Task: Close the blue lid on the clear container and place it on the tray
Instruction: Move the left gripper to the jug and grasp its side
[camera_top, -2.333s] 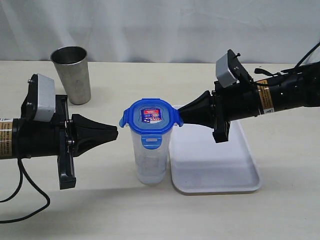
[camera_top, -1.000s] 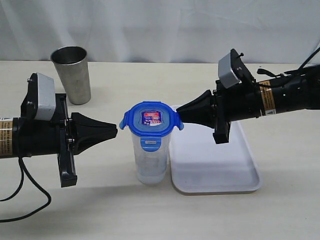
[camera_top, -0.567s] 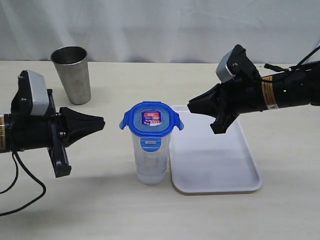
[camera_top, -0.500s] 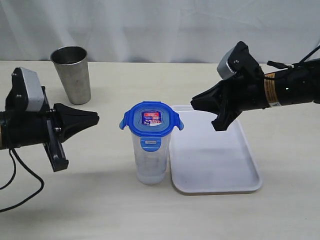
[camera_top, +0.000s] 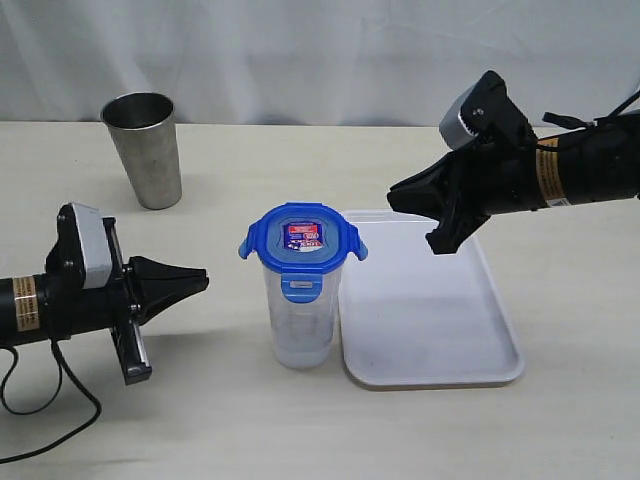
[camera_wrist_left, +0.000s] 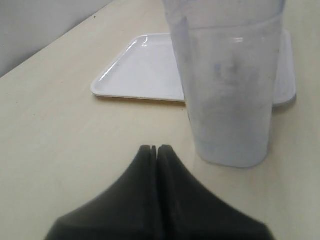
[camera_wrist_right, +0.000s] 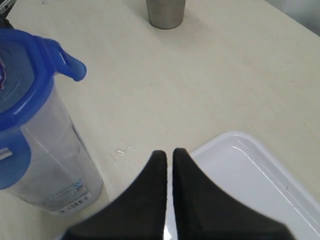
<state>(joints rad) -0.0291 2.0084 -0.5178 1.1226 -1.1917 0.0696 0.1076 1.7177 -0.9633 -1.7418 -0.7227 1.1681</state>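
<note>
**Exterior view.** The tall clear plastic container (camera_top: 300, 325) stands upright on the pale worktop (camera_top: 210, 420), long axis vertical. It is just beside the near left edge of the flat white rectangular tray (camera_top: 440, 345), not on it. The bright blue snap-flap lid (camera_top: 303, 238) sits on its rim. The near flap hangs down the wall, while 2 side flaps jut outward, so I judge the closing unfinished. The container lies between my arms. My left jaws point at it from the left, low, level with its body and apart from it. My right jaws hang higher, above the tray's far left corner, nearer the lid's right flap. A tapered steel cup (camera_top: 145, 150) stands well apart at the back. The lid's red-and-blue sticker carries writing too small to read.

**Left wrist view.** My left jaws are pressed together, pinching nothing. The container's lower body rises just ahead and to one side of the tips, with the tray behind it.

**Right wrist view.** My right jaws sit close together with a thin slit between the tips, empty. The lid and 1 raised flap lie ahead. A small barcode label (camera_wrist_right: 70, 202) near the container's base is unreadable.
</note>
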